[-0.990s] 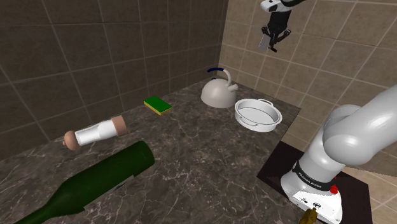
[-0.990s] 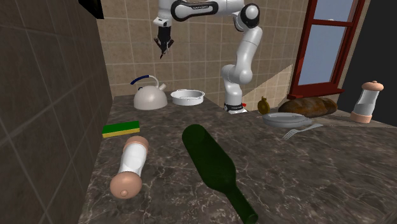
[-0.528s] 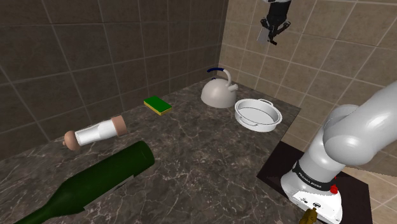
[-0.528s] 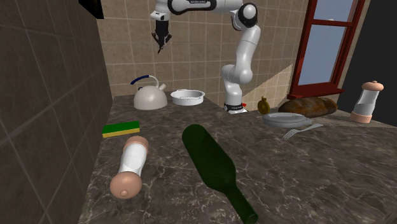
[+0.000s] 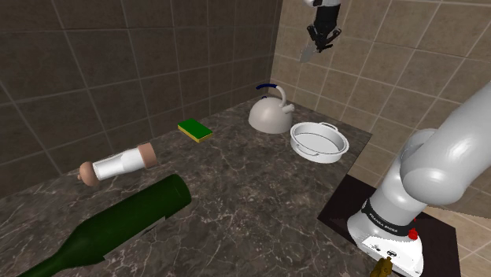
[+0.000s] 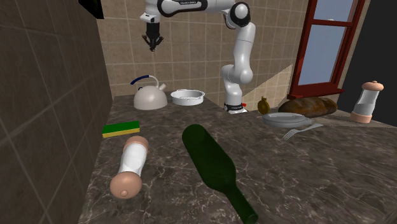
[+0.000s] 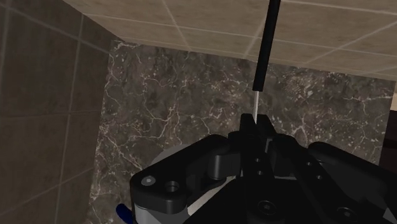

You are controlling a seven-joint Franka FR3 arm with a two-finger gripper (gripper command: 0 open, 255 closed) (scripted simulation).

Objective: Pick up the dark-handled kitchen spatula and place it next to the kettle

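Note:
My gripper [image 5: 321, 35] hangs high in front of the tan tiled wall, above the pale grey kettle [image 5: 270, 115] with its blue handle. It is shut on the spatula [image 5: 308, 52], whose pale end sticks out below the fingers in the shoulder view. From across the counter the gripper [image 6: 152, 42] stands above the kettle [image 6: 150, 97]. Along the hand, the gripper [image 7: 254, 121] clasps the thin white shaft, and the black handle [image 7: 266, 48] runs on away from the fingers. Part of the kettle [image 7: 170, 155] lies beneath the hand.
A white two-handled pan [image 5: 319, 142] stands beside the kettle. A green-and-yellow sponge [image 5: 195, 130], a lying pepper mill [image 5: 118, 165] and a lying green bottle [image 5: 118, 220] are on the dark marble counter. Bread [image 6: 308, 106], a plate [image 6: 286, 119] and a second mill [image 6: 365, 102] lie farther off.
The gripper has risen and moved leftward in both exterior views, carrying the spatula, and now hangs over the kettle. Nothing on the counter has moved.

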